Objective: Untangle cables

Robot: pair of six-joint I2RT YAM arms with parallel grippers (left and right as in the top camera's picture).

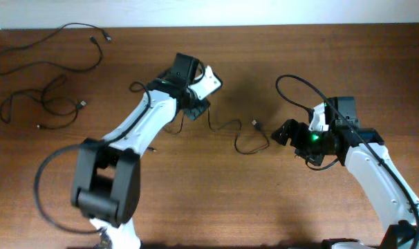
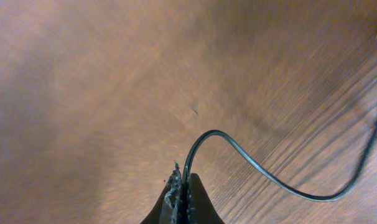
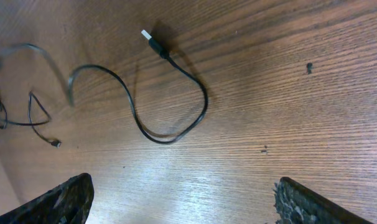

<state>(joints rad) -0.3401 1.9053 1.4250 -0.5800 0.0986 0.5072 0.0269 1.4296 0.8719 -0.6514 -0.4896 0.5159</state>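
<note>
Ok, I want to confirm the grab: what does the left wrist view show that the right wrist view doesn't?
Left wrist only: the left gripper shut on a thin black cable, which arcs up from the fingertips and trails off to the right. Right wrist only: a USB plug lying on the table, a loop of cable below it, and the right gripper open with nothing between its fingers. Both: the brown wooden table and thin black cable, probably the same one.
</note>
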